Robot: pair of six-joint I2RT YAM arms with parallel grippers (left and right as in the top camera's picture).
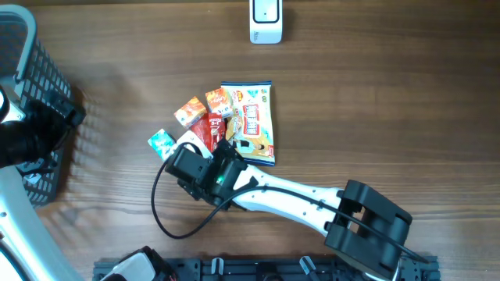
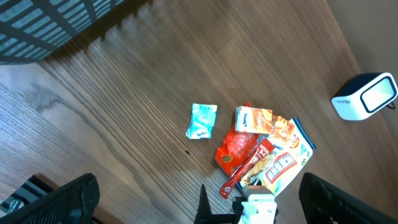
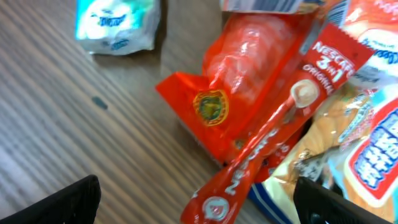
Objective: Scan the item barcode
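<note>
A pile of snack items lies mid-table: a big blue-edged snack bag (image 1: 254,117), a red pouch (image 3: 230,93), a red Nescafé stick (image 3: 273,130), two small orange boxes (image 1: 189,111) and a teal packet (image 1: 162,143) set a little apart. My right gripper (image 3: 199,196) hangs open low over the pile's near edge, its fingers either side of the stick's lower end and touching nothing. My left gripper (image 2: 198,183) is open and empty, high at the left by the basket. The white scanner (image 1: 266,19) stands at the far edge. I can make out no barcode clearly.
A dark mesh basket (image 1: 31,70) stands at the table's left edge, right beside the left arm. The right arm's white link (image 1: 289,195) stretches from the front right to the pile, and a black cable (image 1: 168,222) loops beside it.
</note>
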